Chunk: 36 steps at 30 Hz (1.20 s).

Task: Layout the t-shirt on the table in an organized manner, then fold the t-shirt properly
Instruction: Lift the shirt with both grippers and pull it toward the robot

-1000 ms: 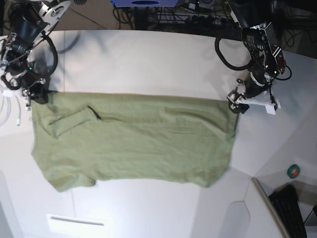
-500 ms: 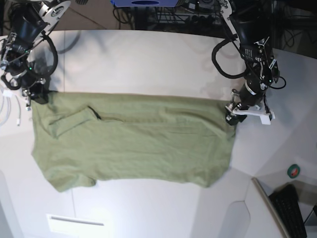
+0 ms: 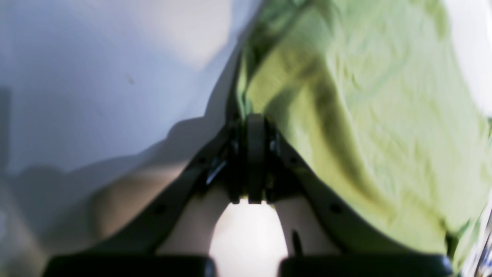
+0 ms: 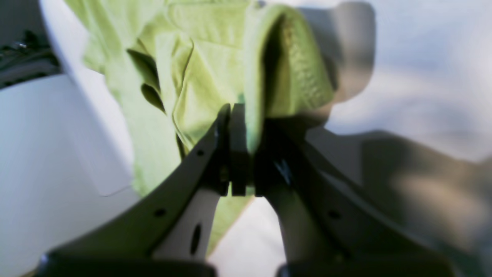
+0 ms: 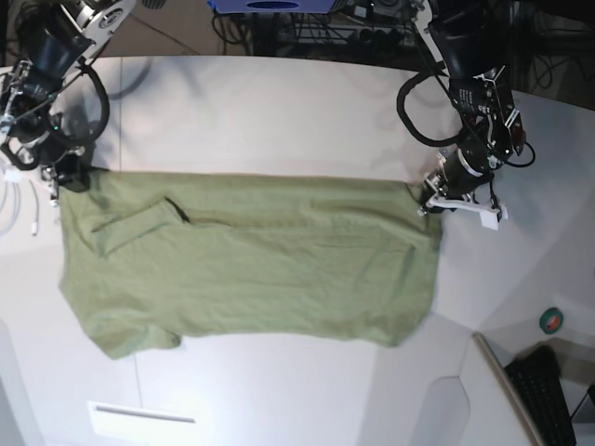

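While the t-shirt [image 5: 251, 265] lies spread across the white worktop [image 5: 279, 111], I see both claws clenched on it. The left claw [image 5: 426, 200] pinches its corner at right of the frame; the right claw [image 5: 76, 178] grips the upper-left corner.

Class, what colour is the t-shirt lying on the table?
The t-shirt is plain olive green with no pattern, seen best in the base view.

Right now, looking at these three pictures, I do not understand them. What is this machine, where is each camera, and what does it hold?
It is a robot with two arms. The base picture looks down on a white table where an olive-green t-shirt lies spread. The other two pictures come from cameras on the wrists, looking along the fingers. The left gripper is shut on one far corner of the shirt, and the right gripper is shut on the other. Near the table's corner lies a small green roll.
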Motion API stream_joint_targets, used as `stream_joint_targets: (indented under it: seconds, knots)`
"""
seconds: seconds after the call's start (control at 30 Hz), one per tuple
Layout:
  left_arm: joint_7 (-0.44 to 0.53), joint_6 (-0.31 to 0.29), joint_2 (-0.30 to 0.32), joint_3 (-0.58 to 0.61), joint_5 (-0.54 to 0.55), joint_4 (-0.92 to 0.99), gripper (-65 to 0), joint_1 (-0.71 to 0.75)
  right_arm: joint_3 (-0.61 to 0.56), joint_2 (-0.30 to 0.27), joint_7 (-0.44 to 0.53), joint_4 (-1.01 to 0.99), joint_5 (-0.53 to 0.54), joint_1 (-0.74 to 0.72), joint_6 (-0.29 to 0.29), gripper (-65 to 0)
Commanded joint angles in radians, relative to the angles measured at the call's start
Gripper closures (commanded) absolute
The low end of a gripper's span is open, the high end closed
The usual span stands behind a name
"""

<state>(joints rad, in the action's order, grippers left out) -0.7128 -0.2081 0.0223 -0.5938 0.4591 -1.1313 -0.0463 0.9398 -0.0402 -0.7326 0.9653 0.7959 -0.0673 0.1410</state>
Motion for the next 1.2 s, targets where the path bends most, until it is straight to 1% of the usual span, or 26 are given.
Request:
stream_joint_targets:
  seconds: [0.0,0.07,0.2,0.3,0.37,0.4,0.5,0.57,0.63,0.7,0.77,0.87,0.93,1.03,1.17]
  knots:
    - [-0.014,0.005,0.008,0.001,0.000,-0.057,0.0,-0.008,0.000,-0.008,0.003,0.044,0.000,0.005,-0.004,0.0]
    - [-0.060,0.005,0.008,0.001,0.000,-0.145,0.0,-0.005,0.000,-0.007,-0.028,0.114,0.000,0.008,-0.005,0.0]
    - [-0.156,0.006,0.006,0.001,0.004,-0.315,0.0,-0.014,0.000,-0.010,-0.123,0.254,0.000,-0.018,-0.013,0.0]
    - [-0.244,0.008,0.006,0.001,-0.001,-0.430,0.0,-0.079,-0.002,-0.016,-0.184,0.340,0.000,-0.065,-0.105,0.0]
    - [-0.291,0.008,0.006,0.001,-0.001,-0.467,0.0,-0.134,-0.009,-0.043,-0.218,0.363,0.000,-0.114,-0.133,0.0]
    - [-0.313,0.008,0.006,0.002,-0.001,-0.470,0.0,-0.166,-0.031,-0.057,-0.230,0.361,0.000,-0.147,-0.139,0.0]
    - [-0.357,0.008,0.006,0.002,-0.001,-0.436,0.0,-0.280,-0.118,-0.112,-0.233,0.329,0.000,-0.231,-0.140,0.0]
    - [-0.360,0.008,0.009,0.039,-0.001,-0.389,0.0,-0.358,-0.170,-0.152,-0.232,0.277,-0.002,-0.305,-0.146,0.0]
    - [-0.360,0.016,0.032,0.099,-0.001,-0.338,0.0,-0.427,-0.209,-0.183,-0.232,0.211,-0.002,-0.381,-0.180,0.0]
    - [-0.356,0.060,0.035,0.159,-0.001,-0.280,0.0,-0.507,-0.233,-0.211,-0.232,0.148,-0.002,-0.469,-0.211,0.0]
    - [-0.322,0.074,0.035,0.196,-0.001,-0.221,0.0,-0.590,-0.249,-0.237,-0.229,0.103,-0.002,-0.543,-0.212,0.0]
    - [-0.248,0.075,0.035,0.246,-0.001,-0.134,0.0,-0.715,-0.287,-0.272,-0.206,0.079,-0.002,-0.650,-0.217,0.0]
    - [-0.222,0.075,0.035,0.272,0.005,-0.074,0.0,-0.803,-0.319,-0.304,-0.204,0.076,-0.002,-0.724,-0.217,0.0]
    - [-0.216,0.075,0.029,0.278,0.008,-0.022,0.0,-0.913,-0.357,-0.346,-0.206,0.074,-0.002,-0.814,-0.217,0.0]
    - [-0.222,0.075,0.015,0.274,0.008,-0.046,0.0,-0.958,-0.361,-0.392,-0.212,0.083,0.000,-0.857,-0.212,0.0]
